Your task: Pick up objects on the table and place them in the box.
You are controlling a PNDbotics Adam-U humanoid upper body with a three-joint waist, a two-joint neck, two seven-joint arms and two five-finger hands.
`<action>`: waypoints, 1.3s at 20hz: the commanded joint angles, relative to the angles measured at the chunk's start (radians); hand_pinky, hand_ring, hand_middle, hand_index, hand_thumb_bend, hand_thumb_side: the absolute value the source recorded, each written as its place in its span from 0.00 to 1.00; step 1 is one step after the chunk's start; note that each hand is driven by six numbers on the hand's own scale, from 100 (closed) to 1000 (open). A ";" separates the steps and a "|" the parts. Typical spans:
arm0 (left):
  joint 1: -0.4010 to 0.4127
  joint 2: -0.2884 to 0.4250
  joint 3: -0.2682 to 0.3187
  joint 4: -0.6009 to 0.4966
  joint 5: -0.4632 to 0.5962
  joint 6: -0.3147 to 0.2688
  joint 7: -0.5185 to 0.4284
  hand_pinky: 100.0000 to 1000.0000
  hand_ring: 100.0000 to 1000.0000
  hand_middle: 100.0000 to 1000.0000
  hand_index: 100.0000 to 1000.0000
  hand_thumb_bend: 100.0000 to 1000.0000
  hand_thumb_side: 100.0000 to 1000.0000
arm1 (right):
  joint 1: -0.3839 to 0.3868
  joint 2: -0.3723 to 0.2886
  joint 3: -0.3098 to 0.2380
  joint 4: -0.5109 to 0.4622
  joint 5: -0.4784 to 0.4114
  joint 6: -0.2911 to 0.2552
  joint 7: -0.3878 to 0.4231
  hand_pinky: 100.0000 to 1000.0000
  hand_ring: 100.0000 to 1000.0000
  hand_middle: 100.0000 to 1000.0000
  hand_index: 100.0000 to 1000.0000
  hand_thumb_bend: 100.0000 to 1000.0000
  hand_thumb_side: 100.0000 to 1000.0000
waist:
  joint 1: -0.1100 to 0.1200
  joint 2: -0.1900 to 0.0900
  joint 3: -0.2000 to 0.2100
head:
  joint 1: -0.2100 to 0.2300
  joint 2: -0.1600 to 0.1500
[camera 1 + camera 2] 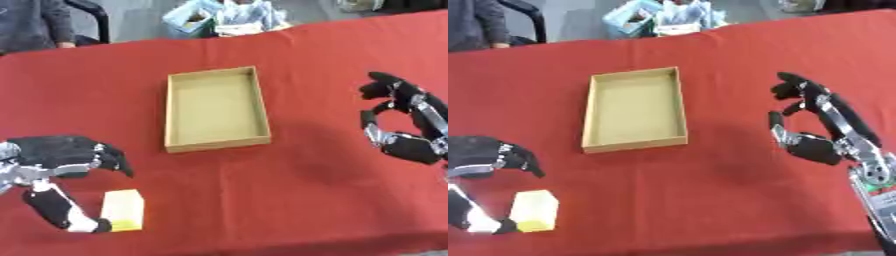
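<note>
Surfaces and materials, as I see them from the head camera.

The desk [332, 210] is covered in red cloth, matt, with soft creases near its far edge. The box [214, 107] looks like plain brown cardboard, dull and smooth inside. The yellow block [122, 210] has a pale, matt face, maybe foam or paper; I cannot tell which. My left hand [61, 157] and right hand [820, 125] show black matt plastic shells with silver metal at the joints.
</note>
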 commanded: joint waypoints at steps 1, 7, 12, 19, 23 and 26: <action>0.001 0.017 0.018 -0.001 -0.030 0.005 0.014 0.76 0.73 0.75 0.86 0.49 0.46 | -0.007 -0.026 -0.011 -0.010 0.004 -0.001 -0.001 0.59 0.77 0.75 0.96 0.00 0.18 | -0.004 -0.015 0.000 | -0.002 -0.003; 0.014 -0.010 0.015 0.028 -0.059 0.006 0.022 0.75 0.72 0.74 0.85 0.52 0.47 | -0.006 -0.024 -0.010 -0.010 0.002 -0.001 -0.001 0.59 0.77 0.75 0.96 0.00 0.18 | -0.005 -0.013 -0.002 | 0.000 -0.002; 0.016 -0.027 0.014 0.041 -0.079 0.004 0.026 0.75 0.72 0.73 0.85 0.52 0.46 | -0.005 -0.022 -0.011 -0.010 0.001 -0.002 -0.001 0.59 0.77 0.75 0.96 0.00 0.18 | -0.006 -0.012 -0.004 | 0.002 -0.002; 0.012 -0.055 0.005 0.059 -0.094 -0.007 0.021 0.74 0.71 0.71 0.82 0.48 0.44 | -0.005 -0.019 -0.011 -0.010 0.000 -0.002 -0.002 0.59 0.77 0.75 0.96 0.00 0.18 | -0.006 -0.010 -0.009 | 0.004 -0.002; 0.006 -0.065 0.001 0.064 -0.097 -0.013 0.018 0.72 0.67 0.66 0.76 0.41 0.38 | -0.005 -0.018 -0.012 -0.010 0.000 -0.002 -0.002 0.59 0.77 0.75 0.96 0.00 0.19 | -0.006 -0.010 -0.010 | 0.006 -0.001; 0.003 -0.070 -0.002 0.067 -0.102 -0.016 0.022 0.69 0.61 0.58 0.70 0.34 0.32 | -0.005 -0.017 -0.012 -0.010 -0.001 -0.002 -0.003 0.59 0.77 0.75 0.96 0.00 0.19 | -0.006 -0.010 -0.011 | 0.006 -0.001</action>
